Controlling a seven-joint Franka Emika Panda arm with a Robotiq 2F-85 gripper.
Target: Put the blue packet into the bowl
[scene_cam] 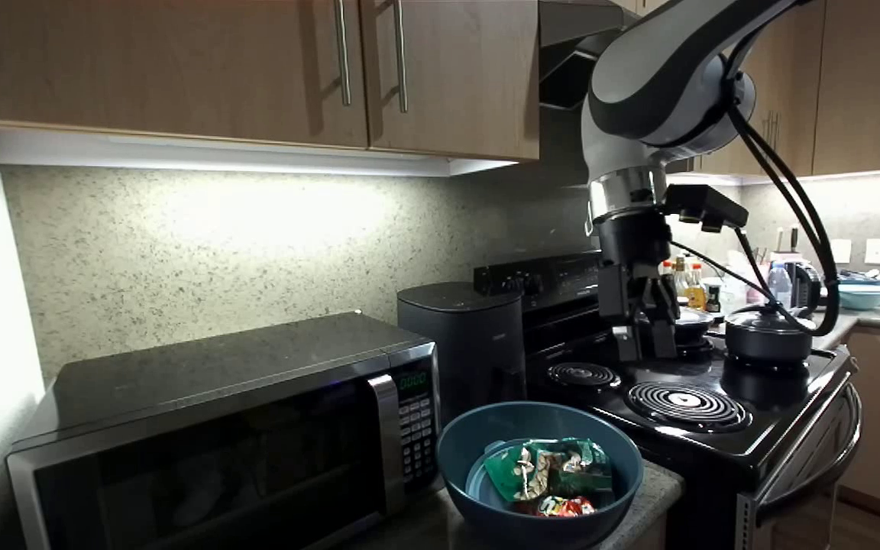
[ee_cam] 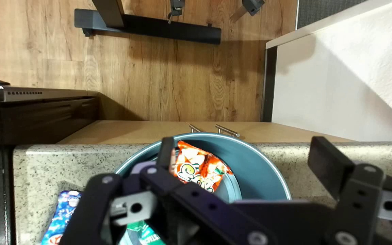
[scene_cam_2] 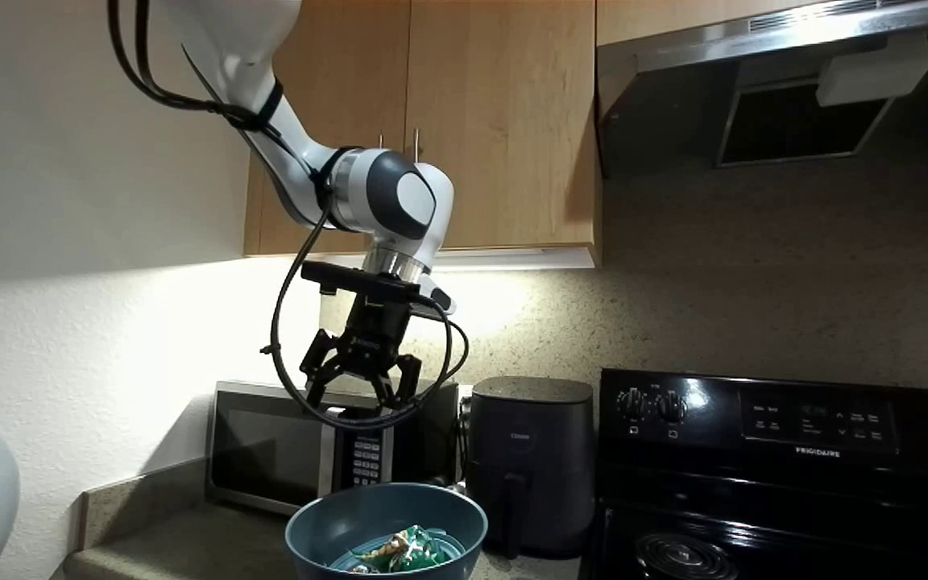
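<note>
Blue packet [ee_cam: 60, 216] is lying on the speckled counter [ee_cam: 66, 163], outside the bowl [scene_cam: 539, 422], as I am watching from my distant controls. My gripper [scene_cam: 646, 341] is hanging well above with its two fingers wide apart, pinching nothing. In the wrist view the packet is lying below the tool, out past the finger nearer the stove [scene_cam_2: 786, 467]; the bowl is sitting more directly beneath. The packet's long axis, as far as it is showing, is running slantwise from counter front toward back, roughly across the line between my fingertips. That finger is hiding one edge, and the view's border is cutting off one end. I am judging that the next move is calling for a shift stoveward, then down, for a pinch across the narrow width.

Counting downward in size: one stove is standing off to the tool's packet side; one microwave [scene_cam_2: 287, 447] and one dark countertop appliance [scene_cam_2: 530, 459] are standing farther back than the tool; one bowl is sitting below it. Inside, green packaging [scene_cam: 570, 481] is showing, one packet or two I am unable to say, with one red packet [ee_cam: 201, 166] alongside. One blue packet is lying loose, not yet in.
</note>
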